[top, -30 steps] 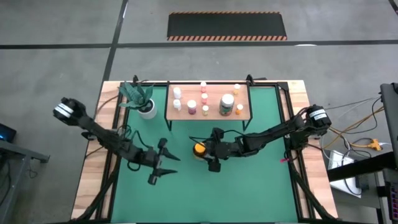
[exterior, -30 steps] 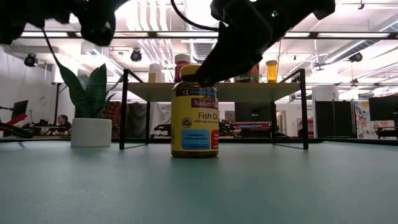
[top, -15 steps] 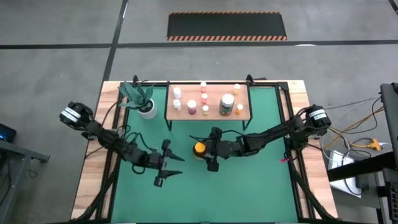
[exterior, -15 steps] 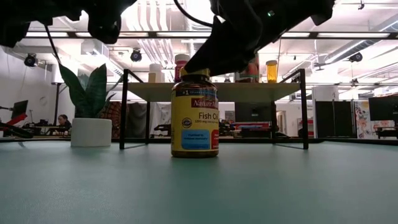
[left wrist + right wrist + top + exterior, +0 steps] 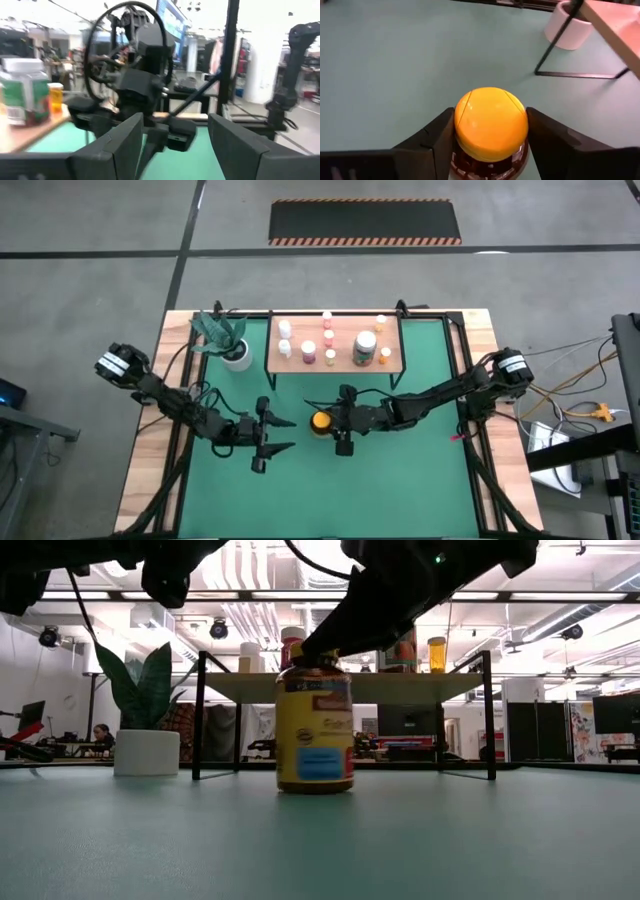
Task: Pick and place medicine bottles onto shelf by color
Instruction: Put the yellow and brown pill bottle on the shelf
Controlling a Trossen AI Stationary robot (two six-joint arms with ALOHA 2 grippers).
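My right gripper (image 5: 490,131) pinches the yellow jar's (image 5: 314,728) cap mid-frame (left gripper (image 5: 268,442) spread, idle); a shallow grip could let it tip.

Grey concrete floor (image 5: 100,290); striped black mat (image 5: 365,222); bright ceiling lights (image 5: 330,565) overhead.

Green mat (image 5: 400,480), white pot (image 5: 238,357) with green plant (image 5: 220,330), wooden table (image 5: 145,470)

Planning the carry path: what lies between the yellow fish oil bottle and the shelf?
Only bare green mat lies between the yellow bottle and the shelf, as the high view shows.
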